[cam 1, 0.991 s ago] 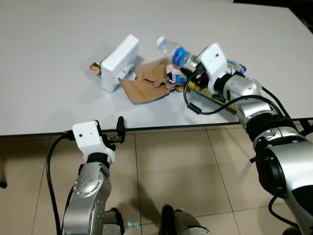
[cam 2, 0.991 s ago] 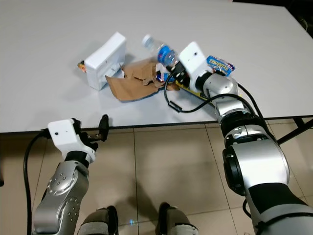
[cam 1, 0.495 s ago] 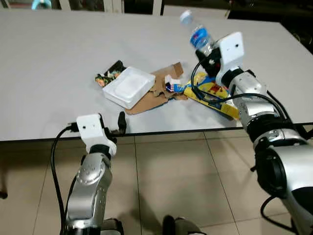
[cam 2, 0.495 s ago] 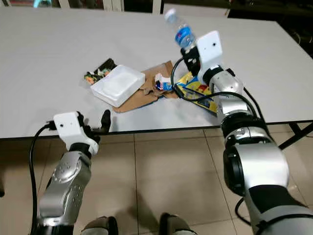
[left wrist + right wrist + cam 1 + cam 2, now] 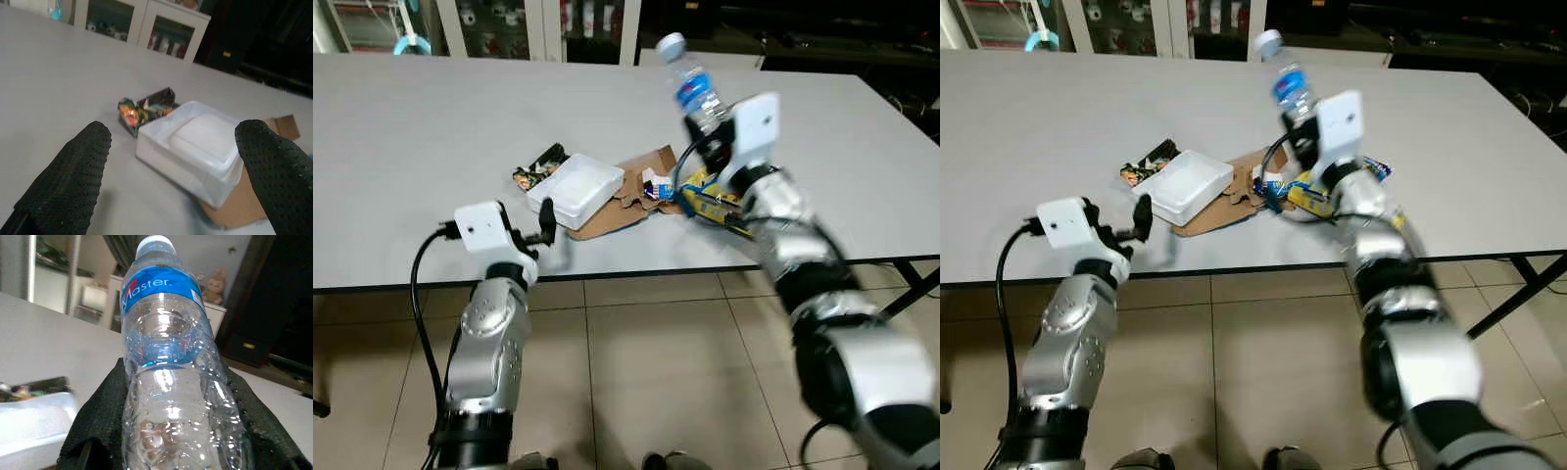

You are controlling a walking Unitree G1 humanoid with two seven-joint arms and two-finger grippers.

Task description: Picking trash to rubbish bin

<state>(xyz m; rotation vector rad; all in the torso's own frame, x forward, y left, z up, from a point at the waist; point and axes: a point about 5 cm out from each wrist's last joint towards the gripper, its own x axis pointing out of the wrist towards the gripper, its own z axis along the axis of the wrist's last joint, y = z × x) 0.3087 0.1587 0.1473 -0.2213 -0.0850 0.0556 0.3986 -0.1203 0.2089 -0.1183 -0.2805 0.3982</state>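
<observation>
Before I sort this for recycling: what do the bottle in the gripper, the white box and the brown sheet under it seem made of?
Bottle: clear thin plastic, glossy, see-through with glints, blue printed label, white cap.
White box: probably thin translucent plastic, slightly shiny, soft moulded edges.
Brown sheet: likely cardboard, dull, with torn edges.

Both arms are built of silver-grey metal segments with rounded joint housings and dark seams between them. Each wrist carries a white box-shaped camera block with a small dark dot on its face. A thick black cable loops from each block down along the forearm. The left gripper (image 5: 546, 221) has long black fingers (image 5: 63, 188) with a finely dimpled, knobbly rubber surface; the right gripper (image 5: 709, 125) has the same black pads (image 5: 98, 431).
</observation>
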